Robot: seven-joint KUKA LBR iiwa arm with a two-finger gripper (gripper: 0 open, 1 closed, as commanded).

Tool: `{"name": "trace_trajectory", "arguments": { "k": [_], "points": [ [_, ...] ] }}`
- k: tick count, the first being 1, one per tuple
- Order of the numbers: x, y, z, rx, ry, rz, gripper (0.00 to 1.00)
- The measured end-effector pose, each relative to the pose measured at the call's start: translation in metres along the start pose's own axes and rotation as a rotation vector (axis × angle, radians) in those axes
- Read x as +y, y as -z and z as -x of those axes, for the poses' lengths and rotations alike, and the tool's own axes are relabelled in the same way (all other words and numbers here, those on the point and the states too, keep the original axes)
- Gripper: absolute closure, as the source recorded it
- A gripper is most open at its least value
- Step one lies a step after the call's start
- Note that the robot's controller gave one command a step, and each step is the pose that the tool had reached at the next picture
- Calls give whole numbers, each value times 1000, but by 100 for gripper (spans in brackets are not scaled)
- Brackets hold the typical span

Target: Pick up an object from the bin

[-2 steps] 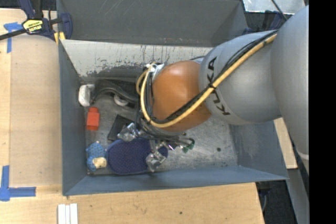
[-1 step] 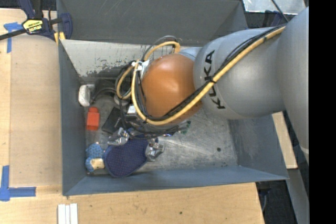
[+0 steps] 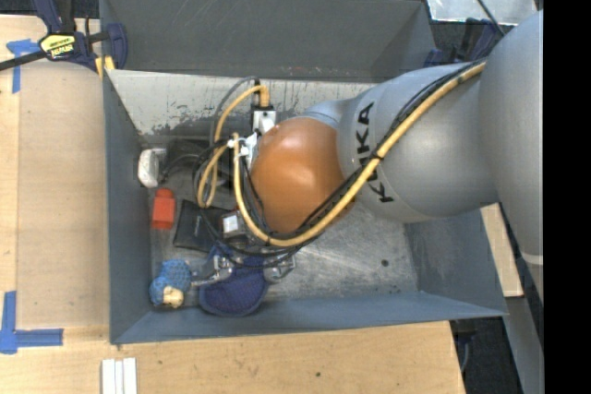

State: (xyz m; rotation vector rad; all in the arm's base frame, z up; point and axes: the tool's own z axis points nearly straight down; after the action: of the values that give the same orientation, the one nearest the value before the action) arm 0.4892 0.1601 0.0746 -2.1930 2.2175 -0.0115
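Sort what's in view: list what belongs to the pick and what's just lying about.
In the job: gripper, down in the bin toward the view's lower left; dark blue fabric pouch just below it; grey bin.
Lying about: white lump; orange block; black flat piece; light blue fuzzy thing.

Orange block (image 3: 163,208), white lump (image 3: 149,167), dark blue cloth (image 3: 231,292), grey bin (image 3: 277,32).
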Motion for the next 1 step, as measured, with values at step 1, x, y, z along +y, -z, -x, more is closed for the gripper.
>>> {"name": "trace_trajectory", "arguments": {
  "k": [1],
  "points": [
    [-4, 3, 1, 4, -5, 9, 0]
  ]
}}
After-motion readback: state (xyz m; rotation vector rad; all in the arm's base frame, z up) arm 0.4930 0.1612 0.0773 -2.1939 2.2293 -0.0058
